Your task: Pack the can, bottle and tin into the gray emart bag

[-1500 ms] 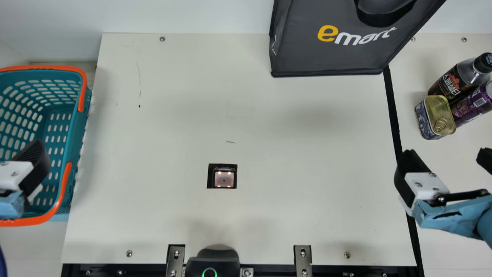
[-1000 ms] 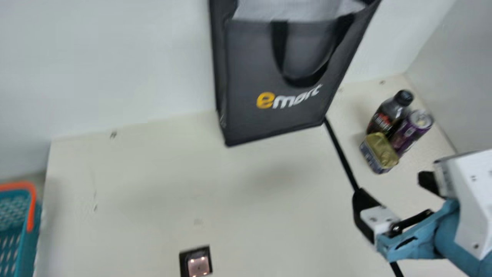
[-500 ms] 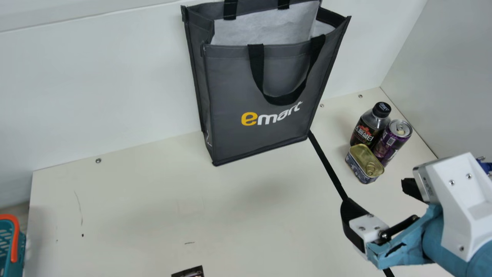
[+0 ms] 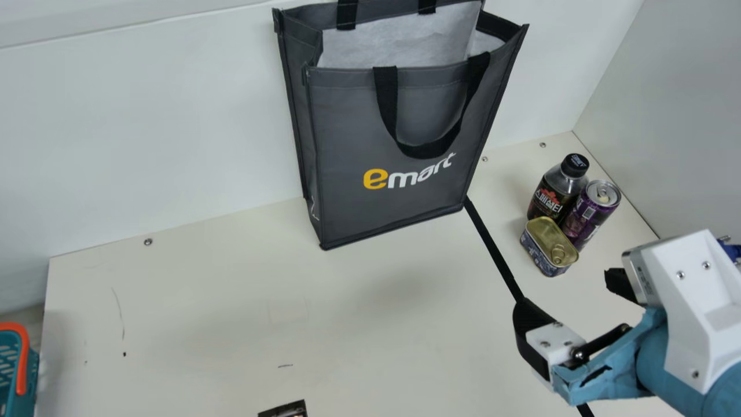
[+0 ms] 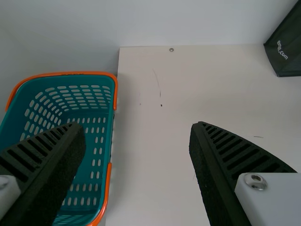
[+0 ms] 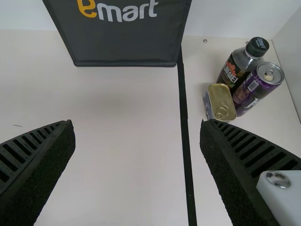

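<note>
The gray emart bag stands upright against the back wall, its top open on a pale lining. To its right, the dark bottle, the purple can and the gold-lidded tin stand close together, the tin in front. My right gripper is nearer the front than this group, fingers wide apart. In the right wrist view my right gripper is open with nothing between its fingers, the tin farther off. My left gripper is open and empty, partly over the basket.
A teal basket with orange handles is at the far left, also the basket in the left wrist view. A black strip runs across the right part of the table. Walls close off the back and right.
The camera has turned up and to the right since the earliest picture, showing more of the bag and my right arm. Over the last half second nothing has visibly moved.
</note>
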Motion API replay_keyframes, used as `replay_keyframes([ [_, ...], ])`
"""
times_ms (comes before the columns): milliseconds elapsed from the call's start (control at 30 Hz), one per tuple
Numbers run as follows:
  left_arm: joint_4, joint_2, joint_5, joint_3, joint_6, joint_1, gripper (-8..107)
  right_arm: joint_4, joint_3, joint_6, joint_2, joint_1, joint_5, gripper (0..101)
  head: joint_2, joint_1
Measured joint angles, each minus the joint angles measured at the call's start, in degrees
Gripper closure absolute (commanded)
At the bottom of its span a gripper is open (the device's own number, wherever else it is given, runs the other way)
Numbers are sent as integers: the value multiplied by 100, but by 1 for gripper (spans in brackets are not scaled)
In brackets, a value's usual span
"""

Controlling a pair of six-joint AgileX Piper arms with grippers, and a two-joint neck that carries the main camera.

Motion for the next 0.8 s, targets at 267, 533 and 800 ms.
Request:
replay_keyframes([
  [267, 0, 0, 0, 0, 0, 0, 9, 0, 0, 0, 0, 0, 0, 10, 0, 0],
  [533, 0, 0, 0, 0, 0, 0, 9, 0, 0, 0, 0, 0, 0, 10, 0, 0],
  [800, 0, 0, 0, 0, 0, 0, 9, -45, -84, 25, 153, 115, -69, 10, -9, 0],
])
